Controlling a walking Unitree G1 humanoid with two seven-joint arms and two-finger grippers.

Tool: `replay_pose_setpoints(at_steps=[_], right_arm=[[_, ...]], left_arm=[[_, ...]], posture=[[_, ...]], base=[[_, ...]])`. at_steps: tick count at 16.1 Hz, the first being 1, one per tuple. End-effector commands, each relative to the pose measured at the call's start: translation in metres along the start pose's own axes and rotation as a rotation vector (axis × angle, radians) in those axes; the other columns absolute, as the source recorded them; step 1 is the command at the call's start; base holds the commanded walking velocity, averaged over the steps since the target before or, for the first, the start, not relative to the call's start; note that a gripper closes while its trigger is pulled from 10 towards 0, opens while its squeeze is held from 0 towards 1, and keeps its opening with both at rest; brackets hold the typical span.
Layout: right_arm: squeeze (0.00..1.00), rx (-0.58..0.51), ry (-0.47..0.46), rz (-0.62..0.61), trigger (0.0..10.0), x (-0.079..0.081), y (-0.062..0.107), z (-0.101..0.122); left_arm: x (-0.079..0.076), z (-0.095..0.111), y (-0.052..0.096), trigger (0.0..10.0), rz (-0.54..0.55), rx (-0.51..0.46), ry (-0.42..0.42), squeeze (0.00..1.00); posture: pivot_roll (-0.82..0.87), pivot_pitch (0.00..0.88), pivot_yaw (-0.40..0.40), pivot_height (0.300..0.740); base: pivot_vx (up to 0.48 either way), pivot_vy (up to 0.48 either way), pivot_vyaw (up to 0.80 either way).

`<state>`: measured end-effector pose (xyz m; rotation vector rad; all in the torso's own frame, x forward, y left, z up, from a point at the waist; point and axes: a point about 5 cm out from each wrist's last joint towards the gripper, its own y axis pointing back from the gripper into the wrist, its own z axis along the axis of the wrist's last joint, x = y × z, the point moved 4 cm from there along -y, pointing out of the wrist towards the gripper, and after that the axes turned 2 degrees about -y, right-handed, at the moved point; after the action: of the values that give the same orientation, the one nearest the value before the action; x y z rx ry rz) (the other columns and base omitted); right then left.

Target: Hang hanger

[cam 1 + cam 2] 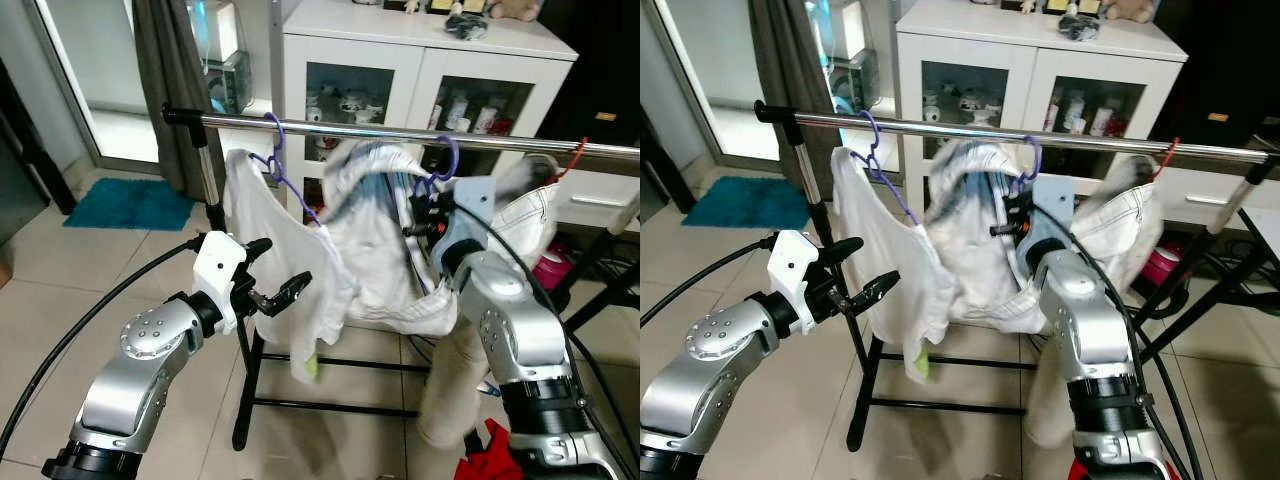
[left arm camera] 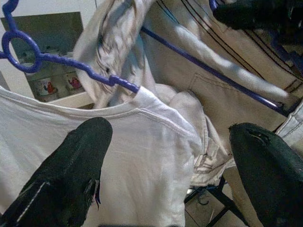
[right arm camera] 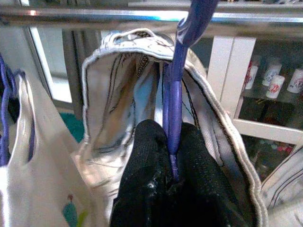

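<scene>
Right claw pinches purple hanger under rail.

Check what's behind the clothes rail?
Behind the rail stands a white cabinet with glass doors; cups show inside. The hung clothes cover its lower part.

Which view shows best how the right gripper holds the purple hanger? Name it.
The right wrist view: the right gripper is shut on the purple hanger, whose hook reaches the rail. The eye views show the hook in front of the rail, the grip hidden. The left wrist view shows a dark corner of it.
</scene>
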<state>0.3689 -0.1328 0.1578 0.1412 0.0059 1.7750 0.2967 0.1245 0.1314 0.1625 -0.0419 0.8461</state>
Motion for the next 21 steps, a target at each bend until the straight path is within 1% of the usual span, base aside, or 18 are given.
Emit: replay_pose_setpoints(at_steps=[1, 4, 5, 7, 9, 11, 13, 16, 17, 18, 19, 20, 21], right_arm=[[0.00, -0.109, 0.013, 0.005, 10.0, 0.003, -0.005, 0.034], [0.00, -0.017, 0.059, 0.015, 10.0, 0.011, -0.027, 0.024], [0.00, 0.017, 0.059, 0.005, 10.0, 0.012, -0.039, 0.021], [0.00, 0.047, 0.002, -0.037, 10.0, 0.008, -0.052, 0.019], [0.00, 0.099, -0.081, -0.084, 10.0, 0.002, -0.068, 0.016], [0.00, 0.129, -0.080, -0.097, 10.0, 0.000, -0.070, 0.013], [0.00, 0.237, -0.099, -0.085, 10.0, 0.001, -0.071, -0.005], [0.00, 0.286, -0.090, -0.064, 10.0, 0.005, -0.073, -0.016], [0.00, 0.285, -0.087, -0.058, 10.0, 0.006, -0.072, -0.016], [0.60, 0.274, -0.083, -0.047, 10.0, 0.007, -0.073, -0.015], [1.00, 0.206, -0.071, -0.017, 10.0, 0.008, -0.074, -0.005], [1.00, 0.129, -0.059, 0.021, 10.0, 0.010, -0.075, 0.009], [1.00, 0.099, -0.051, 0.054, 10.0, 0.012, -0.075, 0.015]], left_arm=[[0.001, 0.009, -0.003, 10.0, -0.016, -0.015, -0.027, 0.00], [0.005, 0.010, -0.003, 10.0, -0.029, -0.003, -0.043, 0.00], [0.006, 0.014, -0.004, 10.0, -0.040, -0.010, -0.051, 0.00], [0.007, 0.018, -0.005, 10.0, -0.062, -0.024, -0.063, 0.00], [0.005, 0.026, -0.008, 10.0, -0.093, -0.043, -0.076, 0.00], [0.005, 0.026, -0.009, 10.0, -0.098, -0.042, -0.077, 0.00], [0.004, 0.025, -0.009, 10.0, -0.109, -0.030, -0.084, 0.00], [0.004, 0.024, -0.009, 10.0, -0.118, -0.026, -0.081, 0.00], [0.004, 0.024, -0.009, 10.0, -0.118, -0.025, -0.081, 0.00], [0.004, 0.024, -0.010, 10.0, -0.118, -0.025, -0.081, 0.00], [0.006, 0.025, -0.010, 10.0, -0.109, -0.031, -0.084, 0.00], [0.008, 0.026, -0.011, 10.0, -0.088, -0.039, -0.087, 0.00], [0.010, 0.026, -0.011, 10.0, -0.078, -0.041, -0.087, 0.00]], posture=[[-0.07, 0.000, -0.023, 0.740], [-0.06, 0.000, -0.025, 0.740], [-0.06, 0.000, -0.027, 0.740], [-0.06, 0.000, -0.030, 0.740], [-0.05, 0.000, -0.036, 0.740], [-0.04, 0.000, -0.037, 0.740], [-0.04, 0.000, -0.036, 0.740], [-0.04, 0.000, -0.033, 0.740], [-0.04, 0.000, -0.033, 0.740], [-0.04, 0.000, -0.031, 0.740], [-0.05, 0.000, -0.029, 0.740], [-0.05, 0.000, -0.027, 0.740], [-0.05, 0.000, -0.025, 0.740]], base=[[0.000, 0.000, 0.00], [0.000, 0.000, 0.00], [0.000, 0.000, 0.00], [0.000, 0.000, 0.00], [0.000, 0.000, 0.00], [0.000, 0.000, 0.00], [0.000, 0.000, 0.00], [0.000, 0.000, 0.00], [0.000, 0.000, 0.00], [0.000, 0.000, 0.00], [0.000, 0.000, 0.00], [0.000, 0.000, 0.00], [0.000, 0.000, 0.00]])
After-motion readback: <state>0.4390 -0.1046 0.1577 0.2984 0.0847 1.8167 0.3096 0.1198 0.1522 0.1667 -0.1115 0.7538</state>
